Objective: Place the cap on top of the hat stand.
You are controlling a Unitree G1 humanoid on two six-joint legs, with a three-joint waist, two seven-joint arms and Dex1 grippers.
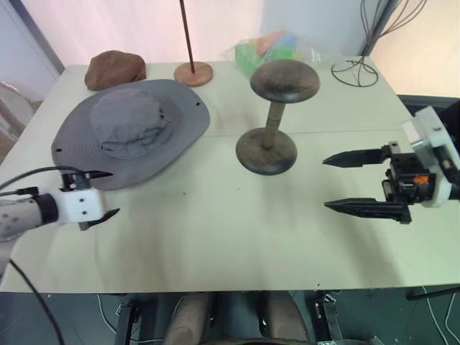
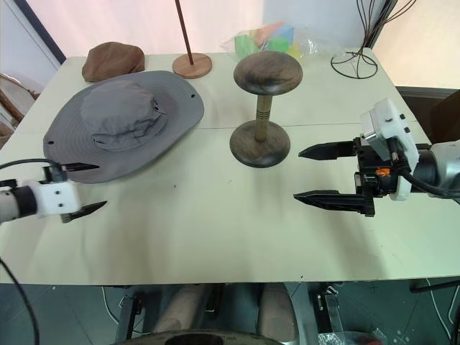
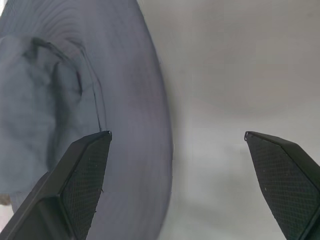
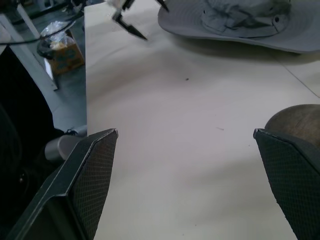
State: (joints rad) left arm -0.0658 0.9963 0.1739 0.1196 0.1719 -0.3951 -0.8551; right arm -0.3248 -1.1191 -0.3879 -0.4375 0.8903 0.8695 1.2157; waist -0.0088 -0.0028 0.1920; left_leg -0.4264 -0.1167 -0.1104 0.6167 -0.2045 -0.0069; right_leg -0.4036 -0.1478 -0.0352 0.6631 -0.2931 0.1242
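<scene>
We see the left gripper (image 3: 177, 137) with its two black textured fingers (image 3: 82, 175) spread wide (nothing between them). One finger overlaps the grey cap (image 3: 60, 90), its stitched brim lying on the pale table (image 3: 235, 75).

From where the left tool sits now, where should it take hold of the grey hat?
Best bet is the near edge of the hat brim. It lies flat on the table with the soft crown slumped, so the thin brim suits a pinch. The left tool, open, is already beside that edge; slide in low from the robot's side.
</scene>
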